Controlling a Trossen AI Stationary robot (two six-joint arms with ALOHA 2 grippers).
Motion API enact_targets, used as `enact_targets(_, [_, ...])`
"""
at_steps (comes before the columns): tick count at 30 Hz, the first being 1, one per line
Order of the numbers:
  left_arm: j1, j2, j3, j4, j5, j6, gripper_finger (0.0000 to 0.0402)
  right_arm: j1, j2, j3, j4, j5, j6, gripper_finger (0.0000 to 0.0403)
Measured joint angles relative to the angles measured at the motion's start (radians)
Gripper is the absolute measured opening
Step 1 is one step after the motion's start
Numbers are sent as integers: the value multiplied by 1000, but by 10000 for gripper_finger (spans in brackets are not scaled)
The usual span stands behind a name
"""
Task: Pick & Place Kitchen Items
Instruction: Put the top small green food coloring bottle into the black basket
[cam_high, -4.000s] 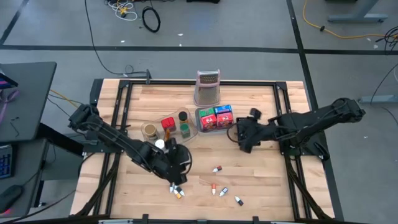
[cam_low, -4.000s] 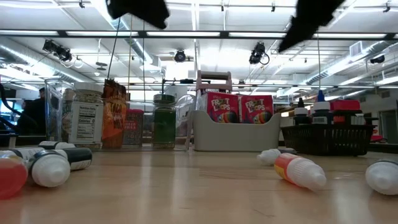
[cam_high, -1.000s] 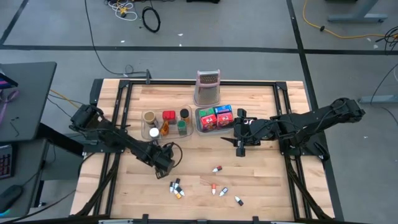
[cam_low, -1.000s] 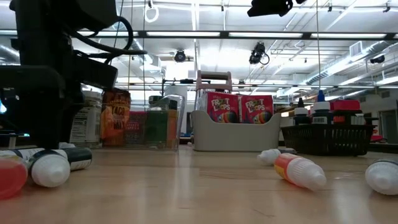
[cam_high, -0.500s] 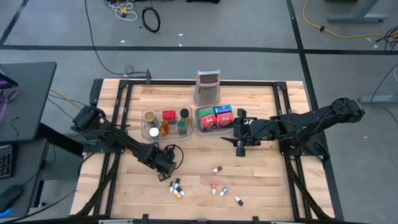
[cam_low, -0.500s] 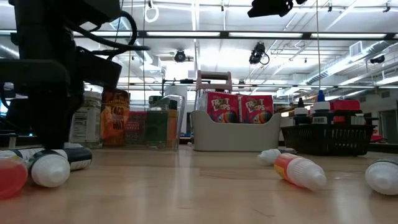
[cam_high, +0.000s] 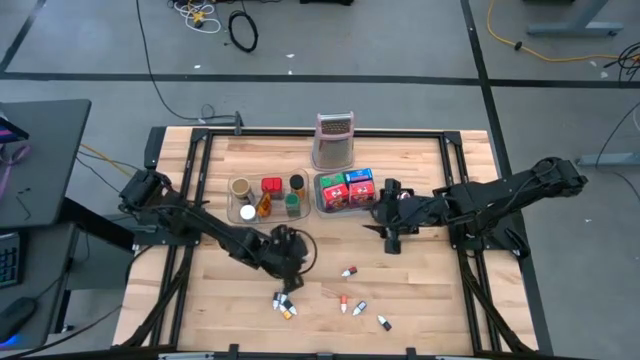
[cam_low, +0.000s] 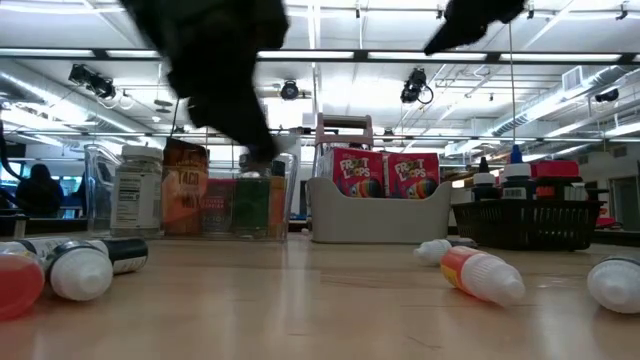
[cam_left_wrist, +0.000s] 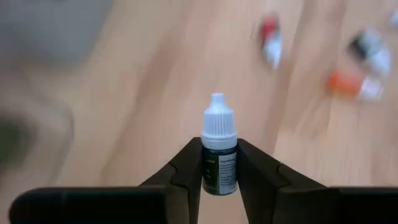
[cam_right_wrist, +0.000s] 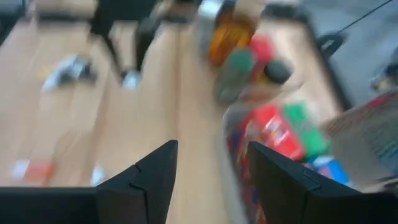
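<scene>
My left gripper (cam_left_wrist: 219, 147) is shut on a small dropper bottle (cam_left_wrist: 218, 122) with a white cap and a dark green label. In the high view it hangs over the table's middle (cam_high: 285, 250), above the loose bottles. Several more little dropper bottles (cam_high: 285, 306) (cam_high: 348, 272) (cam_high: 360, 308) lie on their sides on the wood. My right gripper (cam_right_wrist: 211, 149) is open and touches nothing. It hovers just right of the grey tray (cam_high: 392, 238). My left gripper pinches the dropper bottle by its labelled body (cam_left_wrist: 219, 169), one finger (cam_left_wrist: 186, 168) on each side. The white cap sticks out past the fingertips. The bottle is lifted clear of the table, and the wood shows beyond it.
A clear tray (cam_high: 262, 199) holds jars and packets, and a grey tray (cam_high: 322, 196) holds red, green and blue packets. The upright metal grater (cam_high: 335, 140) stands at the far edge. In the low view a dark basket of bottles (cam_low: 525, 220) stands to the right.
My left gripper has come down toward the table beside the near-left cluster of little bottles. My right gripper has shifted a little toward the table's middle.
</scene>
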Motion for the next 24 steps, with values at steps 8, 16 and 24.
enact_targets(8, [95,-1,4,320,-11,308,97,48,-3,0,-205,-6,160,206])
enact_targets(16, [157,-2,5,447,21,423,93,117,-6,-9,-378,186,362,206])
enact_targets(24, [158,-3,5,476,18,493,94,141,-15,-187,103,231,162,206])
